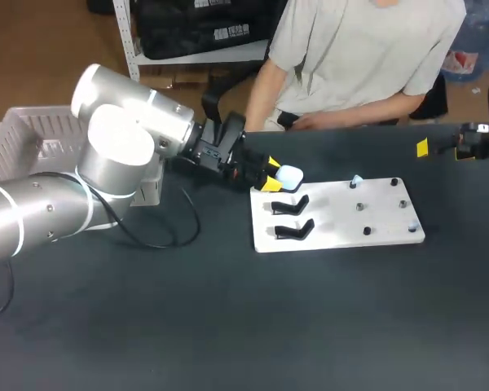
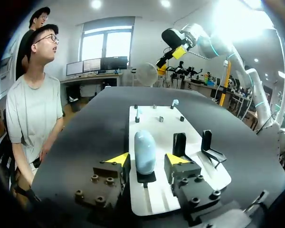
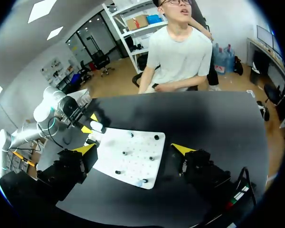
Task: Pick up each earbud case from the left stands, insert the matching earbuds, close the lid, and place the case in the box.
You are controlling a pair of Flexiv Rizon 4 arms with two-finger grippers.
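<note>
1. Head view: the left pincer (image 1: pixel 272 175) had its fingers apart, flanking the pale blue earbud case (image 1: pixel 290 174) at the white board's (image 1: pixel 342 236) left end.
2. Left wrist view: the earbud case (image 2: pixel 145 151) stood upright on a black stand (image 2: pixel 146 178), with a gap at each yellow tip.
3. Right wrist view: the right pincer (image 3: pixel 134 149) was spread wide and held nothing, with the white board (image 3: pixel 133 164) ahead of it.

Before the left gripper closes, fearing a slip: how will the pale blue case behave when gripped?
The case looks rounded and smooth, so it may slip between the left gripper's fingers. Upright on a black stand, it could tip if nudged.
</note>
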